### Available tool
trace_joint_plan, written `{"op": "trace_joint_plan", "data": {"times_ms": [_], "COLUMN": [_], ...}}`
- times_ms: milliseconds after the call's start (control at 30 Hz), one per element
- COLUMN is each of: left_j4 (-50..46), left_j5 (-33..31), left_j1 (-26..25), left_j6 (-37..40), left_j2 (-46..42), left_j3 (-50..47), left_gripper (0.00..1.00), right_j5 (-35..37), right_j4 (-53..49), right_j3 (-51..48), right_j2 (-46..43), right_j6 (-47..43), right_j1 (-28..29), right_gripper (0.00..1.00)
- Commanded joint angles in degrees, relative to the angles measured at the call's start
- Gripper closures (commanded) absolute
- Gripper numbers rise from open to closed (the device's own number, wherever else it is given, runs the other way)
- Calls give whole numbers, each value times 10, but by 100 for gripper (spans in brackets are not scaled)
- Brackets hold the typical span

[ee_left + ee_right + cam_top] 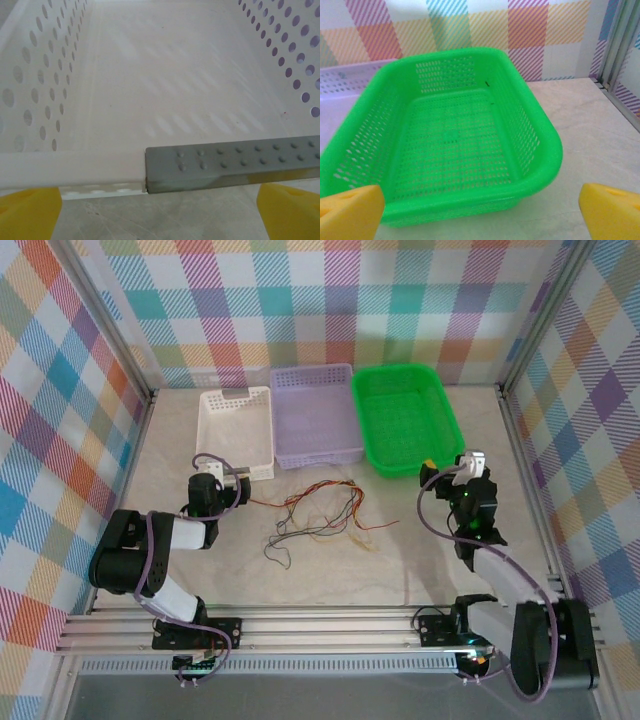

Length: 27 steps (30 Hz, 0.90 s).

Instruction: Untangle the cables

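Top external: cables [318, 512] tangled on counter [420, 565]. Left wrist: white basket [165, 75], grey rim strip [230, 162]. Right wrist: green basket [451, 145]. Both jaws spread, empty.

Bare tabletop [380, 570] around the cables [320, 512]; behind them a white basket [235, 435], purple basket [315, 425], green basket [405, 425] abreast.

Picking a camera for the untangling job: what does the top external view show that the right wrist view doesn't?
Top external: the tangled cables on the table, plus the white basket. Right wrist: the mesh floor of the green basket up close, with yellow pads of open jaws at the bottom corners. Shared: green basket, purple basket, table, checked walls.
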Motion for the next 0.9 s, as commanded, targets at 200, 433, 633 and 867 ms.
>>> {"op": "trace_joint_plan", "data": {"times_ms": [200,433,633,867], "left_j4": [20,18,-42,-144], "left_j5": [2,3,-7,13], "left_j1": [8,9,9,9], "left_j6": [4,3,-1,-27], "left_j2": [-5,-5,-63,-173], "left_j3": [6,7,17,41], "left_gripper": [0,0,0,0], "right_j5": [-186,-348,-222,-136], "right_j4": [-229,-257,-343,-353], "right_j3": [90,125,172,219], "right_j2": [-173,-131,-46,74], "right_j6": [242,213,108,61], "right_j1": [4,29,165,250], "right_gripper": [0,0,0,0]}}
